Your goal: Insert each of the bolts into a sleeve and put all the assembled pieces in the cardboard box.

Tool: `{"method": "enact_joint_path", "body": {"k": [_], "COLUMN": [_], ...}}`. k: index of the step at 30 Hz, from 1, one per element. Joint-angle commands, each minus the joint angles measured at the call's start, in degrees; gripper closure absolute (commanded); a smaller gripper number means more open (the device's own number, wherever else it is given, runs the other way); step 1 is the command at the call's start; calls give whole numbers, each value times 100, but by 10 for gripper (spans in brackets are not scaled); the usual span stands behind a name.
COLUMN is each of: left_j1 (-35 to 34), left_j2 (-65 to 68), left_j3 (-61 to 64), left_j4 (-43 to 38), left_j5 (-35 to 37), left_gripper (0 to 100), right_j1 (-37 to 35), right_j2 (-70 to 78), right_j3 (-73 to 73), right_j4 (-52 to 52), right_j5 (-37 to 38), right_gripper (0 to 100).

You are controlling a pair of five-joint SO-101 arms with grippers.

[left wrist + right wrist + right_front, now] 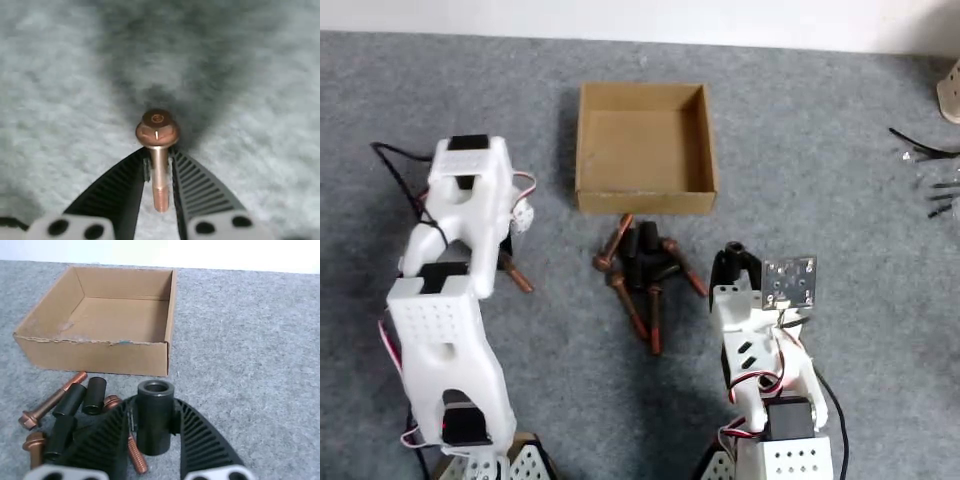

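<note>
The left claw (159, 156) is clenched on a copper bolt (157, 132). It pinches the shank between its black ribbed fingers (125, 185), so the flanged head juts out past the tips and the threaded end points back toward the wrist. The grey carpet (60, 90) lies beneath it. The right claw (154, 407) grasps a black sleeve (155, 432), which stands upright between its fingers with the open bore facing up. Just beside that claw, on the side toward the other arm, is a heap of loose parts. A few more black sleeves (94, 395) lie on their sides there, mixed in with loose bolts (50, 402), the pieces touching and crossing one another. One threaded end reaches in under the right claw's finger. Ahead of the right claw, just past the heap, sits the cardboard box (95, 357), top open, its near wall close to the farthest of the loose pieces. The left claw with its bolt is well apart from the box, off to the far side of the heap from the right claw.
</note>
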Motion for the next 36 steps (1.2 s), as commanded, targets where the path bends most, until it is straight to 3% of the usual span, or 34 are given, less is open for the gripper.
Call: {"method": "enact_joint_path", "body": {"k": [1, 13, 25, 31, 36], "left_j1": [576, 980, 1156, 1165, 1174], "left_j2": [-585, -3327, -7240, -9376, -10765], "left_j3": [-251, 1525, 5244, 7108, 8251], "left_j4": [-18, -176, -2215, -3499, -4185], "left_j5": [-123, -132, -141, -1530, -2031], "left_gripper": [996, 996, 996, 996, 996], "right_j1": [31, 31, 22, -13, -286], "right_j2": [-31, -31, -48, -40, -31], "right_j3": [760, 760, 760, 760, 760], "right_j4": [-4, -4, -4, -4, 4], "right_j5": [79, 79, 79, 79, 79], "right_gripper": [994, 994, 994, 994, 994]}}
